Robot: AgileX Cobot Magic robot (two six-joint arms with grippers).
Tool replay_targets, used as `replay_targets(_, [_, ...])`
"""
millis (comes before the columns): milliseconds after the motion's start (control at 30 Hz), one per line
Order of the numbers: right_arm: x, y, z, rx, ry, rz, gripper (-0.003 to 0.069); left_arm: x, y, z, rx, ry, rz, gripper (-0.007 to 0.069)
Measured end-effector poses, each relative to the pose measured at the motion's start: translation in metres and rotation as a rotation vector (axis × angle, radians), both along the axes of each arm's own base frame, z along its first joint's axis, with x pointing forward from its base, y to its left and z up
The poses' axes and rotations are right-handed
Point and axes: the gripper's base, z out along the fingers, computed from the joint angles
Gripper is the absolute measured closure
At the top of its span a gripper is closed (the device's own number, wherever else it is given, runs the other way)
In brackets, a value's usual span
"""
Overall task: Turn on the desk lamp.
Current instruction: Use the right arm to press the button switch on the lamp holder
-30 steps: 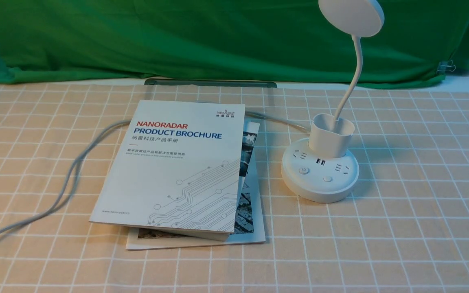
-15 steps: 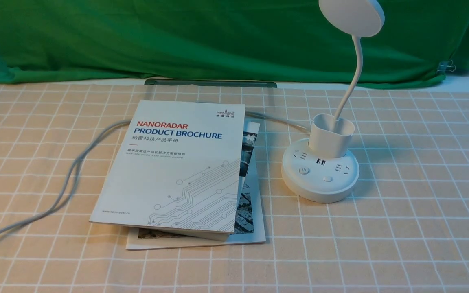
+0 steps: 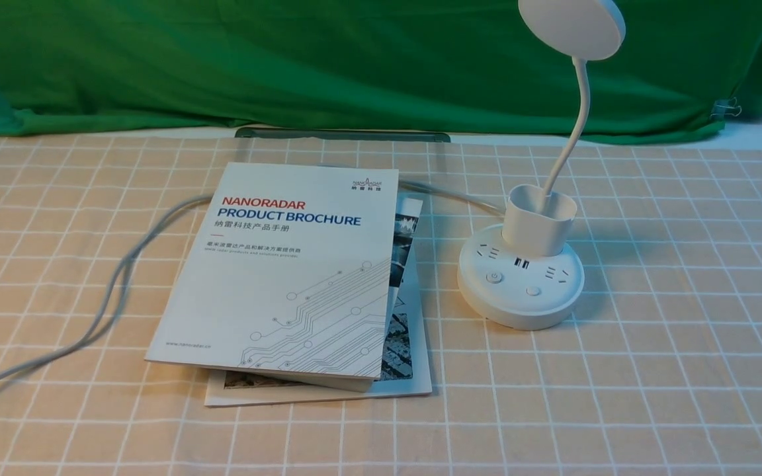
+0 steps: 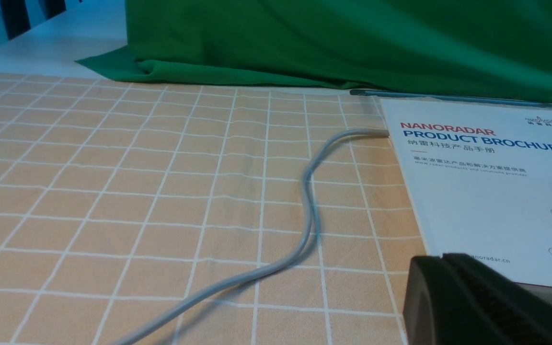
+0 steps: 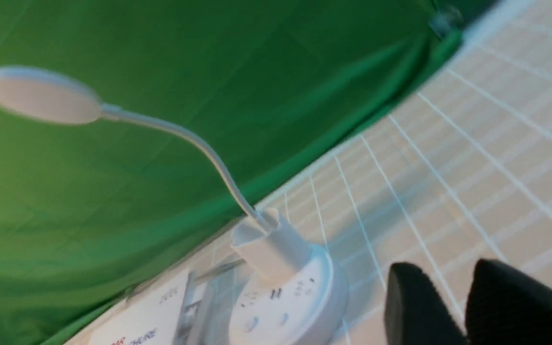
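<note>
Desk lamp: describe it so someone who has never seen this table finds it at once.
On the peach checked tablecloth in front of the green backdrop, look right of the stacked brochures. The desk lamp is the only upright thing: a white round base with sockets and two buttons, a cup on top, and a thin curved neck rising to a disc head.

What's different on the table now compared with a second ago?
Nothing visibly changed in the front view. The desk lamp, the brochure and the grey cord sit where they were, and nothing has been picked up or let go.
</note>
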Motion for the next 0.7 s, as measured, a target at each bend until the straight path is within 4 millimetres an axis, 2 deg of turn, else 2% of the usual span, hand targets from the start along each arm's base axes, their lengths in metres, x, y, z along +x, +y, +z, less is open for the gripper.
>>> replay_targets(67, [-0.001,0.0,0.012,-0.065,-0.028,0.004,0.048,0.0,0.0,0.0,0.0,0.0,0.0,0.0603])
replay_targets(100, [-0.001,0.001,0.034,-0.177,-0.047,0.006,0.0546,0.0,0.0,0.0,0.0,0.0,0.0,0.0603])
replay_targets(200, [0.006,0.003,0.069,-0.392,0.003,0.028,0.0616,0.0,0.0,0.0,0.0,0.0,0.0,0.0603])
replay_targets(300, [0.027,0.006,0.102,-0.608,0.15,0.108,0.0625,0.0,0.0,0.0,0.0,0.0,0.0,0.0603])
replay_targets(367, [0.055,0.01,0.127,-0.733,0.279,0.196,0.0625,0.0,0.0,0.0,0.0,0.0,0.0,0.0603])
replay_targets(400, [0.054,0.01,0.13,-0.743,0.277,0.199,0.0625,0.0,0.0,0.0,0.0,0.0,0.0,0.0603])
replay_targets(433, [0.076,0.012,0.141,-0.822,0.362,0.271,0.0625,0.0,0.0,0.0,0.0,0.0,0.0,0.0603])
replay_targets(467, [0.093,0.015,0.144,-0.875,0.412,0.325,0.0625,0.0,0.0,0.0,0.0,0.0,0.0,0.0603])
replay_targets(600, [0.143,0.03,0.147,-0.955,0.501,0.492,0.0625,0.0,0.0,0.0,0.0,0.0,0.0,0.0603])
replay_targets(633, [0.145,0.031,0.145,-0.957,0.511,0.498,0.0625,0.0,0.0,0.0,0.0,0.0,0.0,0.0603])
replay_targets(667, [0.164,0.042,0.138,-0.977,0.557,0.578,0.0625,0.0,0.0,0.0,0.003,0.0,0.0,0.0603])
replay_targets(700, [0.173,0.048,0.134,-0.993,0.584,0.62,0.0625,0.0,0.0,0.0,0.004,0.0,0.0,0.0603])
